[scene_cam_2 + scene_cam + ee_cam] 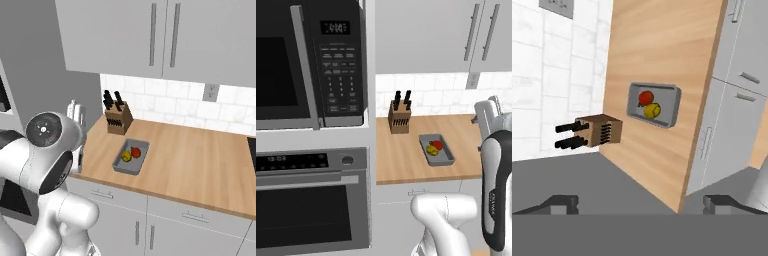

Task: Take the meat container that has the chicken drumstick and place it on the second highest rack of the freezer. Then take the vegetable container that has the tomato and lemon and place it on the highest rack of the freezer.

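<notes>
The vegetable container (442, 161) (125, 168) (670, 102), a dark-grey tray, rests on the wooden counter near its front edge. In it lie the red tomato (438, 144) (136, 152) (644, 97) and the yellow lemon (431, 149) (126, 157) (653, 110), side by side. My gripper (642, 204) is open with nothing between its fingertips (562, 203). It hangs well back from the counter, out in front of its front edge, and looks across at the tray. The meat container, the chicken drumstick and the freezer with its racks are out of view.
A wooden knife block (399, 120) (119, 120) (600, 131) stands behind the tray near the tiled wall. A microwave (306, 65) and a wall oven (311, 200) rise left of the counter (406, 162) (200, 165). Upper cabinets (165, 35) hang overhead, with drawers and doors (195, 220) below.
</notes>
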You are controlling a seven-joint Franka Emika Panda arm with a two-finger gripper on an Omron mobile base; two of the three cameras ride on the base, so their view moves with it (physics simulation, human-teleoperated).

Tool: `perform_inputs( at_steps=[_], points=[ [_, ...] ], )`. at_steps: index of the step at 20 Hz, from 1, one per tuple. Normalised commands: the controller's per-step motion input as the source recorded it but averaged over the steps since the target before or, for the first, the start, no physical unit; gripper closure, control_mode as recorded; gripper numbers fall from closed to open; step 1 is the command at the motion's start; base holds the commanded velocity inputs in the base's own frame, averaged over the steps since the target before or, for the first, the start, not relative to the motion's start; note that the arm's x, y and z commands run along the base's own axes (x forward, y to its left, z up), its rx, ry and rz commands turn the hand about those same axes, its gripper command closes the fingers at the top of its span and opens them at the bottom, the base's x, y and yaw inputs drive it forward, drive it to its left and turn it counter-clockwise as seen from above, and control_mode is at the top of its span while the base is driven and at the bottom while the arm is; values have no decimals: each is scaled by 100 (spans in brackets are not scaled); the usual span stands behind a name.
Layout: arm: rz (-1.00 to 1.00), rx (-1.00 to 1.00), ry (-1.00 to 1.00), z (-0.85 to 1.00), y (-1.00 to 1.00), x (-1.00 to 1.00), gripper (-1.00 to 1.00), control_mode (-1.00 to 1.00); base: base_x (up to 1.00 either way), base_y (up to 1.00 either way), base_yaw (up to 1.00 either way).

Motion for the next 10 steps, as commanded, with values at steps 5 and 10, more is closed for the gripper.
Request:
perform_inputs(
  at_steps=[5, 10],
  points=[
    [-2, 0, 62, -60, -25, 92, -100, -100, 0, 0, 0],
    [10, 0, 66, -88, -52, 77, -100, -100, 0, 0, 0]
  ],
)
